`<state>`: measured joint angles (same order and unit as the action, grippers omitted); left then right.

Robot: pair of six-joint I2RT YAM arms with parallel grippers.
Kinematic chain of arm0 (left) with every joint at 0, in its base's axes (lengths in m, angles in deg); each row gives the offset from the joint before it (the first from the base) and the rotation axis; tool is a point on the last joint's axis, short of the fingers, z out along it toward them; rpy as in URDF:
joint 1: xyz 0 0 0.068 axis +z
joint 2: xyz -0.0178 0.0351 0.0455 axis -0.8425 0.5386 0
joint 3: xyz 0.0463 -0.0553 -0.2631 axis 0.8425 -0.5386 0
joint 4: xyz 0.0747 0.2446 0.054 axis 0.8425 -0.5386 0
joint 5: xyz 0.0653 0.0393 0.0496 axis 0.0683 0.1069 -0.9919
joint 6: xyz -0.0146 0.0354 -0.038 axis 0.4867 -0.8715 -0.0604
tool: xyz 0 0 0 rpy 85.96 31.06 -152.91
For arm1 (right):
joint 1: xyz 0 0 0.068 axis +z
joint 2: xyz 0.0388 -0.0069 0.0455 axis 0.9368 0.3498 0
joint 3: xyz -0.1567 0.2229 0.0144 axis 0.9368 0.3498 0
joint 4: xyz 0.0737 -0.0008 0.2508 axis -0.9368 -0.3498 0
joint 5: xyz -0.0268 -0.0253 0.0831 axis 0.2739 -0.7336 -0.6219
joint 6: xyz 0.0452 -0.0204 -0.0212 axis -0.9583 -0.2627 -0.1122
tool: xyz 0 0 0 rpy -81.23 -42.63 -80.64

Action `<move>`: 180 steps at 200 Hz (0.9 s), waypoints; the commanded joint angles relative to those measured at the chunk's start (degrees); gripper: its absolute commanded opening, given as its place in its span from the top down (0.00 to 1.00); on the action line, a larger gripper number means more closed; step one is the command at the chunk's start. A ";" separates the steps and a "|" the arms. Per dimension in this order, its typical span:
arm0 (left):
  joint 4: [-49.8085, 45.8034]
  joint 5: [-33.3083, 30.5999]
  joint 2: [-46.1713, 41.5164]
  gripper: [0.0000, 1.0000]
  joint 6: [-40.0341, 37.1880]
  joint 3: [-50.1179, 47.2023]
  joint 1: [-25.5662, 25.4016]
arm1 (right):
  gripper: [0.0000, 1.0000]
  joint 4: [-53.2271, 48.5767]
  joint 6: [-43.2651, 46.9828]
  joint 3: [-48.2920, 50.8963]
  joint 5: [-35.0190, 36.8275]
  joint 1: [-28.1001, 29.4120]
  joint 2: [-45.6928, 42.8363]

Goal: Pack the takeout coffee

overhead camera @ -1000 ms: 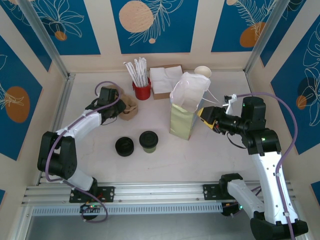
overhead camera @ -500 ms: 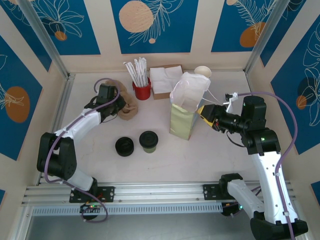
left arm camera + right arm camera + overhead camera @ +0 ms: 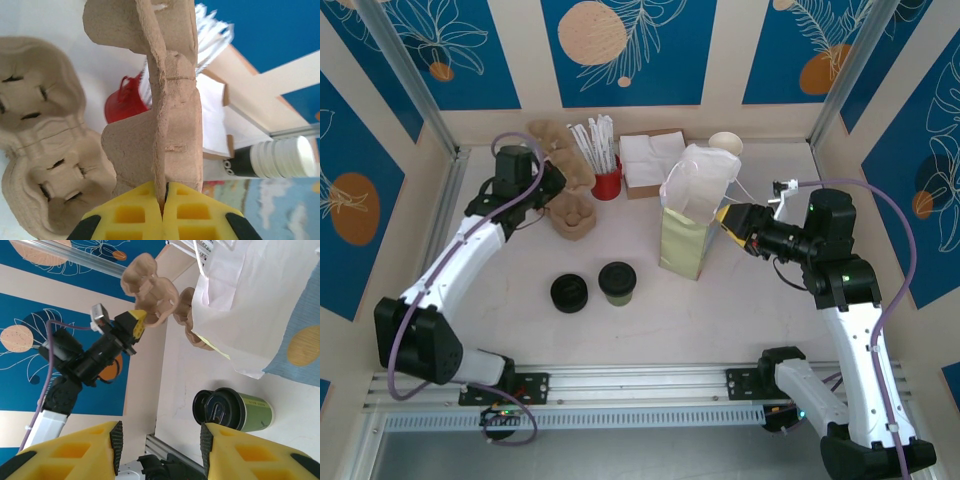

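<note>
The takeout coffee [image 3: 617,283], with a black domed lid and olive-green sides, stands upright on the table in front of the paper bag [image 3: 690,225]. In the right wrist view the coffee [image 3: 252,412] lies just beyond my open right gripper [image 3: 161,445], which holds nothing. My right gripper [image 3: 728,222] hovers beside the bag's right side. At the back left, my left gripper [image 3: 550,180] is shut on the thin edge of a brown pulp cup carrier [image 3: 167,100], held up off the table. A second carrier [image 3: 570,215] rests on the table beneath it.
An all-black round lid piece [image 3: 569,292] sits left of the coffee. A red cup of straws [image 3: 604,180], a napkin box [image 3: 650,160] and a stack of white paper cups [image 3: 726,143] line the back wall. Side walls stand close on the left and right.
My left gripper has closed on a carrier and lifted it up and back toward the left corner, leaving another on the table. The right gripper has stayed beside the bag.
</note>
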<state>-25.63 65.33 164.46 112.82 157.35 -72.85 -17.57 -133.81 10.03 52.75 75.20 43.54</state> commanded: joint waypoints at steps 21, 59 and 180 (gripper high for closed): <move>-7.26 7.72 -7.53 0.97 -6.63 6.22 -0.19 | 0.53 3.95 0.46 -3.01 -2.77 1.76 -0.83; -8.35 17.66 -11.79 0.96 -9.46 9.31 -2.52 | 0.52 7.80 1.98 -4.31 -4.34 4.41 -1.07; 2.17 30.96 -16.03 0.96 -13.52 7.01 -17.61 | 0.44 8.22 11.04 -9.46 1.78 22.19 1.61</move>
<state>-28.67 92.32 149.71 99.69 166.01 -89.02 -8.00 -126.09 2.38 51.39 96.47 45.33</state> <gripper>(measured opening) 0.047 0.553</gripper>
